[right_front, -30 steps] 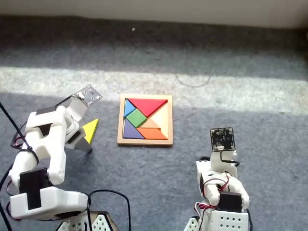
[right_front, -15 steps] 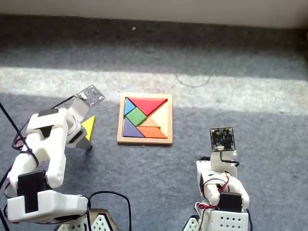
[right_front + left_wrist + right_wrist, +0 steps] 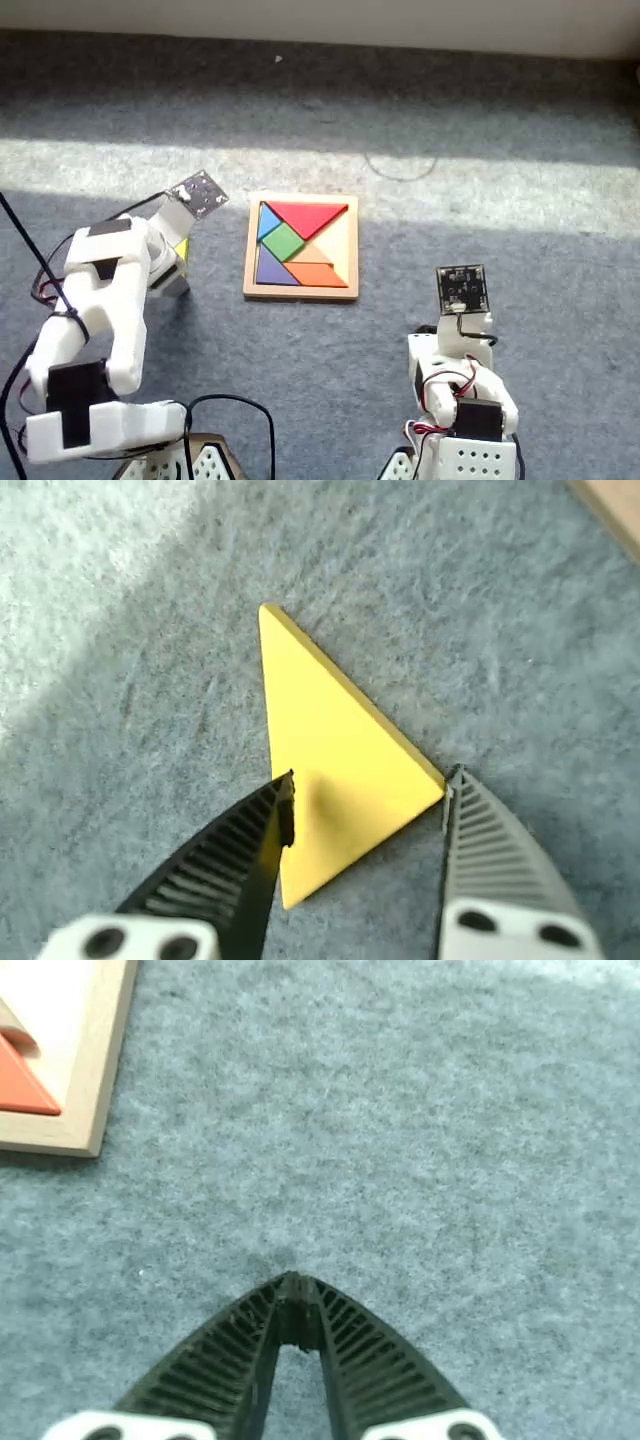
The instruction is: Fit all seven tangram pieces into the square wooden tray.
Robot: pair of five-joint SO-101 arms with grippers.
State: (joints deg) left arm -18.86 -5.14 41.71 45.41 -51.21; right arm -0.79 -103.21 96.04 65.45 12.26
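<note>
- The left gripper [image 3: 370, 780] is hovering low over the grey carpet [image 3: 330, 400], to the left of the square wooden tray [image 3: 301, 294]
- Its jaws are standing partly closed; they are straddling the broad end of the yellow triangle [image 3: 320, 720], one black fingertip [image 3: 284, 798] overlapping the piece's edge and the other sitting just beside its corner (whether either is actually touching the piece, I cannot tell)
- The yellow triangle is lying flat on the carpet, outside the tray and near its left side; in the high view a sliver of it [image 3: 181, 250] is peeking out from under the left arm [image 3: 100, 300]
- The tray is sitting in the middle of the carpet, holding a red triangle [image 3: 305, 218] along its far edge, a blue piece [image 3: 267, 226] at the far left, a green square [image 3: 285, 244] in the centre, a purple triangle [image 3: 272, 270] at the near left and an orange piece [image 3: 318, 274] along the near edge
- Bare pale wood [image 3: 342, 250] is showing in the right part of the tray
- The right gripper [image 3: 293, 1300] is pointing down at the carpet, on the near side of the tray's near right corner [image 3: 90, 1110] and well apart from it
- Its jaws are pressed together at the tips, with nothing between them
- The right arm [image 3: 460, 390] is sitting folded close to its base at the near right
</note>
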